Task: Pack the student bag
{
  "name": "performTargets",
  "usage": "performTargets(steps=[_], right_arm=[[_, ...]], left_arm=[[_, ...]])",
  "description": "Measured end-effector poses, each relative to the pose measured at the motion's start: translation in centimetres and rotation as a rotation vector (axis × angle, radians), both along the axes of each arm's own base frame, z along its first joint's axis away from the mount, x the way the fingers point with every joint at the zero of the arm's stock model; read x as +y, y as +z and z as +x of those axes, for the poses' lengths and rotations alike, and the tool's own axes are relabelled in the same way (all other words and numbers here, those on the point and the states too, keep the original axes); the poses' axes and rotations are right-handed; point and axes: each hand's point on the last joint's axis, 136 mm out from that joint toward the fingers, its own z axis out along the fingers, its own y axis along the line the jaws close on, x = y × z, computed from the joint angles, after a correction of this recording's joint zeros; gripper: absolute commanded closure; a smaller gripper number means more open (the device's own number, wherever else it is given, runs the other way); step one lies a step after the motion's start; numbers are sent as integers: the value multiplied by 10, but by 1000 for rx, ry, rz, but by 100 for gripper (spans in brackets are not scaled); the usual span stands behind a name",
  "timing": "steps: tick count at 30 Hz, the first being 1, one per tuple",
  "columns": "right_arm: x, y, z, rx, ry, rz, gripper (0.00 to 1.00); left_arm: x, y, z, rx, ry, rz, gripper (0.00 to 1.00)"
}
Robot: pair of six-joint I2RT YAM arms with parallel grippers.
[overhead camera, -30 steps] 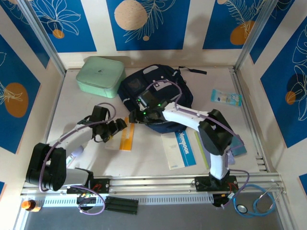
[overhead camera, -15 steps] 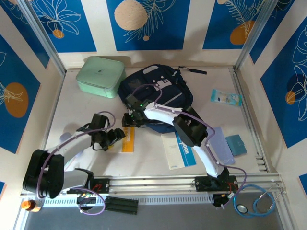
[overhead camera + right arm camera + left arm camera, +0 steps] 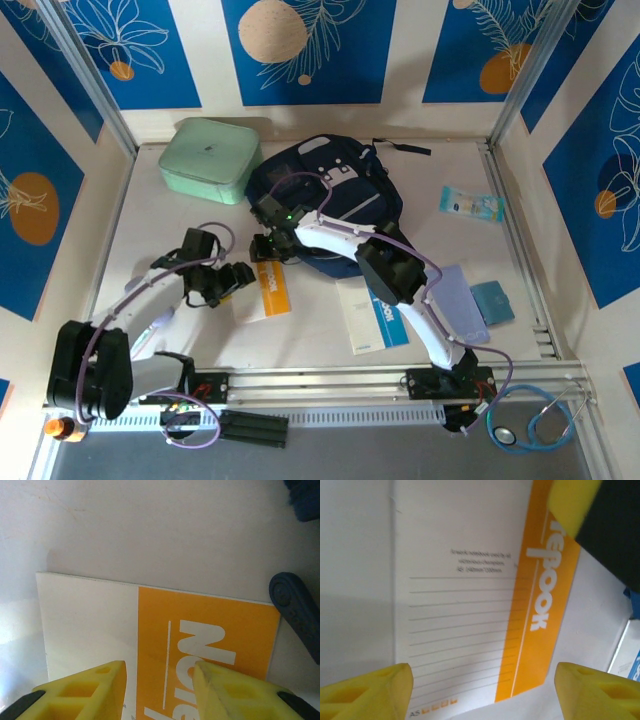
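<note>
Mint-green case [image 3: 210, 158]: upper left of the desk [image 3: 180, 230], lid shut, just beside the bag's left edge.
Left end effector [image 3: 235, 278]: left of centre, low over the near half of the orange notebook. In the left wrist view [image 3: 483, 675] the yellow fingers [image 3: 370, 690] stand wide apart with the lined cover between them, holding nothing.
Orange notebook [image 3: 268, 290]: flat on the desk, white with an orange band, under both end effectors; the lettering shows in the wrist views [image 3: 470, 605] [image 3: 200, 630].
Right end effector [image 3: 264, 247]: at the notebook's far end, right by the bag's near edge. In the right wrist view [image 3: 159, 670] the jaws are partly open with nothing between them; whether they touch the cover I cannot tell.
Student bag [image 3: 330, 195]: upper centre, navy, lying flat near the back wall.
Blue notebook [image 3: 378, 312]: lower centre, flat, under the right arm.
Wipes packet [image 3: 470, 204]: right side, well apart from the bag.
Stethoscope [image 3: 530, 425]: lower right corner, off the desk.
</note>
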Motion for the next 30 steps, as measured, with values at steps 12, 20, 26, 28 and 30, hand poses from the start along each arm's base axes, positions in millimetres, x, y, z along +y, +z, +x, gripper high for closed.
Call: performTargets(steps=[12, 20, 26, 28, 30], right_arm=[[0, -2, -1, 2, 1, 2, 58], [0, -2, -1, 3, 1, 2, 59], [-1, -3, -1, 5, 1, 4, 59], [-1, -3, -1, 7, 1, 6, 59], [-1, -3, -1, 9, 1, 7, 59]], left_arm=[[15, -25, 4, 82, 40, 22, 40], [13, -32, 5, 108, 37, 1, 43], [13, -33, 4, 116, 34, -7, 52], [12, -33, 5, 114, 32, -12, 53], [10, -32, 6, 108, 28, -23, 53]])
